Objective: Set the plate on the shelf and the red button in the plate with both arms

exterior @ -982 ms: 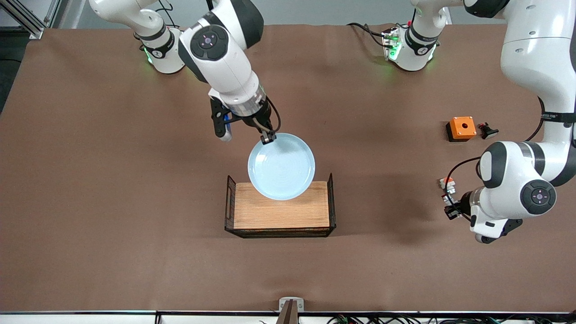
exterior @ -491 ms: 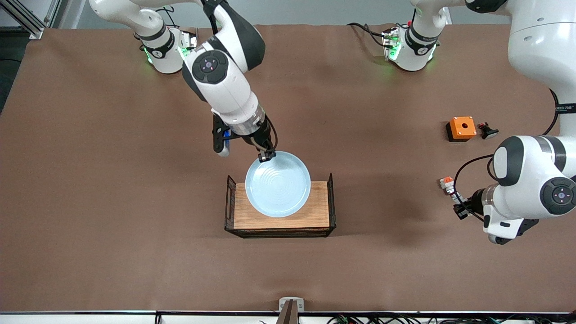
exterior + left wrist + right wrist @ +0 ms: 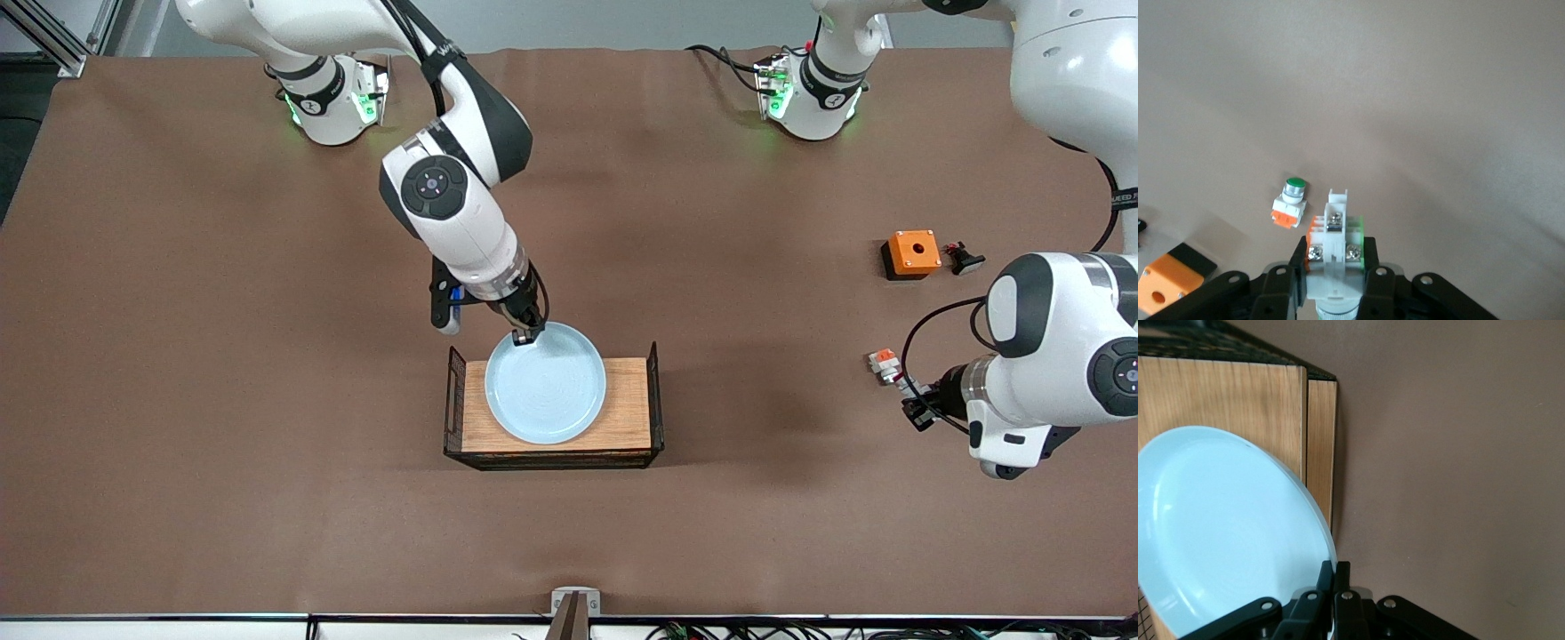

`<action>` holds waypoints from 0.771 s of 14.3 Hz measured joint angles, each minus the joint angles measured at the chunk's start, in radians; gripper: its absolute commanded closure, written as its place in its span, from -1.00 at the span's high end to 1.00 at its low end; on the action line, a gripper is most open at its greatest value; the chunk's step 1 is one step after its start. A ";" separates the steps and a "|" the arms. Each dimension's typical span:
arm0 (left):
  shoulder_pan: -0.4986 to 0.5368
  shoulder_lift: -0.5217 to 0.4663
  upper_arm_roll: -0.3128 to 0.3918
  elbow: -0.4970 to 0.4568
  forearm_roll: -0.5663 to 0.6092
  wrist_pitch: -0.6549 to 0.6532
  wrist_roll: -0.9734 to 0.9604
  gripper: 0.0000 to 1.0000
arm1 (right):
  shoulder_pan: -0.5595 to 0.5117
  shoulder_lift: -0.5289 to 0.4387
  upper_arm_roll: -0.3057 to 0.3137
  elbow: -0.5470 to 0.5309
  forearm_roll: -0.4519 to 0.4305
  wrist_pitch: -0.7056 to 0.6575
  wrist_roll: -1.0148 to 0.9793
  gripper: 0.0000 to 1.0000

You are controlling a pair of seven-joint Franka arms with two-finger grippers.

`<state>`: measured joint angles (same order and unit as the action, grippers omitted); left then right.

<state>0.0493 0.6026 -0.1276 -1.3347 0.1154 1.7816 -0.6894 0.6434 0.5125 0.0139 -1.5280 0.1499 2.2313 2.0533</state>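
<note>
Round pale-blue plate sits over the wooden tray with black mesh ends, bare wood showing toward both ends; whether it's fully seated, can't tell. Right claw is clenched on the plate's rim at the edge nearest the robot bases. Left claw is clamped on the small whitish-grey button switch with a green bit, over bare brown table near a white-and-orange block with green cap and an orange box with round hole.
</note>
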 measured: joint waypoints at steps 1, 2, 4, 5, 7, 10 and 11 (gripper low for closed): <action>-0.002 0.000 -0.002 0.007 -0.001 -0.016 -0.007 -0.81 | 0.001 0.012 0.000 0.008 0.000 0.005 0.000 -0.95; -0.005 0.000 -0.003 0.019 -0.005 -0.029 -0.024 -0.81 | 0.002 0.021 0.000 0.017 0.000 0.005 0.000 -0.94; -0.013 -0.003 -0.005 0.054 -0.033 -0.052 -0.059 -0.81 | 0.003 0.028 0.001 0.027 0.000 0.005 0.001 -0.91; -0.016 -0.008 -0.006 0.067 -0.048 -0.056 -0.078 -0.81 | 0.003 0.028 0.000 0.028 0.000 0.005 0.001 -0.87; -0.027 -0.028 -0.011 0.080 -0.073 -0.058 -0.135 -0.81 | 0.004 0.033 0.001 0.034 0.000 0.005 0.002 -0.74; -0.067 -0.048 -0.027 0.095 -0.082 -0.055 -0.257 -0.81 | 0.007 0.051 0.002 0.043 -0.001 0.005 0.002 -0.36; -0.082 -0.049 -0.035 0.098 -0.086 -0.049 -0.303 -0.81 | 0.007 0.057 0.001 0.044 -0.001 0.005 0.002 0.03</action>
<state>-0.0327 0.5536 -0.1623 -1.2363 0.0293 1.7326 -0.9921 0.6501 0.5697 0.0153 -1.4836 0.1492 2.2366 2.0550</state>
